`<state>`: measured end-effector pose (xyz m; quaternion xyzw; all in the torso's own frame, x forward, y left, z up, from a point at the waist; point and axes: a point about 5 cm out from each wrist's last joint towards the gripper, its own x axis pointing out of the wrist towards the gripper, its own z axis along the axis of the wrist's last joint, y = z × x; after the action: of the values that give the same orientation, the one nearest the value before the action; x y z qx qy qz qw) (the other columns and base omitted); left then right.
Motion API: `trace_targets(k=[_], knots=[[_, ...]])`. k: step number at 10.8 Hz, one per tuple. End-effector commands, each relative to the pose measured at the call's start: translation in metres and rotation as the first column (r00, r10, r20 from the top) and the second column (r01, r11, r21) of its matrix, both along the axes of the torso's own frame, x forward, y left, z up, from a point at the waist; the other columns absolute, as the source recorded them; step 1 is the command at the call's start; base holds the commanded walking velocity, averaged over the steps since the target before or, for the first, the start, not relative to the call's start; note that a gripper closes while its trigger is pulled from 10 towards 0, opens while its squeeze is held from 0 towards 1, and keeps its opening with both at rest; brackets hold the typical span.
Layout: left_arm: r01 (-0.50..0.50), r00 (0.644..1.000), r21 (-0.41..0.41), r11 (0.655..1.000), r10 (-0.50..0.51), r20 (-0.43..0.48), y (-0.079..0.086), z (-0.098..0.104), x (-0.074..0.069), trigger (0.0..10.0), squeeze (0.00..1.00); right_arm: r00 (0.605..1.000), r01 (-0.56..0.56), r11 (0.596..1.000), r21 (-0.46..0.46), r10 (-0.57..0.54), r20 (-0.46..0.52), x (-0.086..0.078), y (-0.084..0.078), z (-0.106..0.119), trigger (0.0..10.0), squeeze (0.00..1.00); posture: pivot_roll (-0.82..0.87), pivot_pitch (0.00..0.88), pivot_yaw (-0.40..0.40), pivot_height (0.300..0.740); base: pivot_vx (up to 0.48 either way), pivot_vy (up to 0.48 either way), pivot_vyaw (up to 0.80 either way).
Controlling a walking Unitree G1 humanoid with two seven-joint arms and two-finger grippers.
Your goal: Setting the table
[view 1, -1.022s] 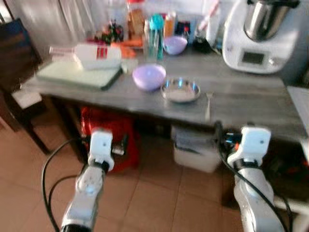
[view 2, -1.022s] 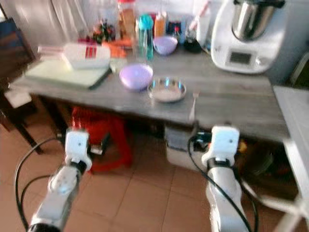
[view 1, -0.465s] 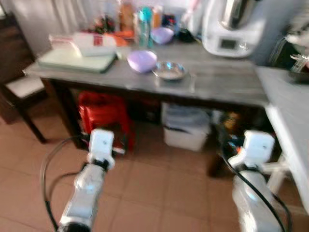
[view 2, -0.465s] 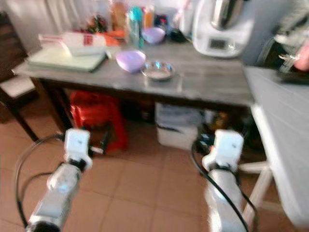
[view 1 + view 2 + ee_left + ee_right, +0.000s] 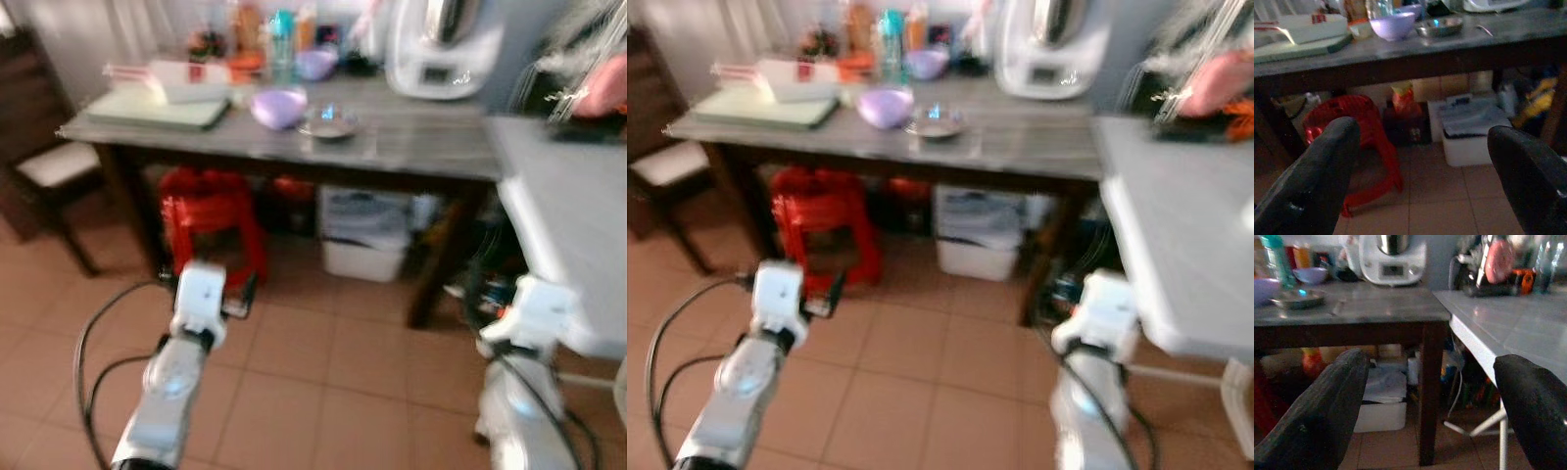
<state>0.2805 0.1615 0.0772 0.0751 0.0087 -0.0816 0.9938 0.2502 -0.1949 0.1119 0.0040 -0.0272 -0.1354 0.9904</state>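
The grey table [image 5: 411, 157] is the big thing to look at here, and the robot stands back from it on the tiled floor.

At the left end of the table lies a pale green board [image 5: 157, 110] with a white box [image 5: 186, 82] on it. Under that end stands a red stool [image 5: 211, 220], tucked out of the way. Near the middle of the table top sit a purple bowl [image 5: 278, 106] and, just beside it, a shiny metal dish [image 5: 329, 122]. A fork [image 5: 1483, 30] lies a little further along. These look like the things for setting the table, and they are kept together where they are easy to reach. Behind them stand bottles and a second, smaller bowl [image 5: 315, 64]. A white kitchen machine [image 5: 443, 47] stands at the back right.

A white counter [image 5: 558, 206] joins the table's right end.

The left gripper [image 5: 1415, 171] is held low in front of the table, fingers spread wide, holding nothing. The right gripper [image 5: 1432, 406] is low too, wide open and empty, pointing at the table's right leg.
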Motion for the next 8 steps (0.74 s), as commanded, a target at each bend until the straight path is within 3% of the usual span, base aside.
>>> trace_targets(k=[1, 5, 8], knots=[[0.004, 1.0, -0.004, 1.0, -0.004, 0.026, -0.003, 0.006, 0.003, 10.0, 0.0, 1.0, -0.009, 1.0, -0.015, 0.009, 0.016, 0.001, -0.001, 0.005, 10.0, 0.49, 0.07, 0.0, 0.001, 0.74, 0.0, 0.0, 0.0], [0.059, 0.998, -0.062, 0.996, -0.058, 0.027, -0.012, 0.008, -0.001, 10.0, 0.0, 0.997, -0.071, 0.997, -0.036, 0.072, 0.018, 0.002, 0.006, 0.008, 10.0, 0.45, 0.07, 0.0, -0.009, 0.74, 0.0, 0.0, 0.0], [0.098, 0.995, -0.068, 0.993, -0.097, 0.023, -0.017, 0.008, -0.003, 10.0, 0.0, 0.997, -0.07, 0.997, -0.023, 0.069, -0.019, -0.01, 0.006, -0.002, 10.0, 0.41, 0.06, 0.0, -0.003, 0.74, 0.0, 0.0, -0.15]])
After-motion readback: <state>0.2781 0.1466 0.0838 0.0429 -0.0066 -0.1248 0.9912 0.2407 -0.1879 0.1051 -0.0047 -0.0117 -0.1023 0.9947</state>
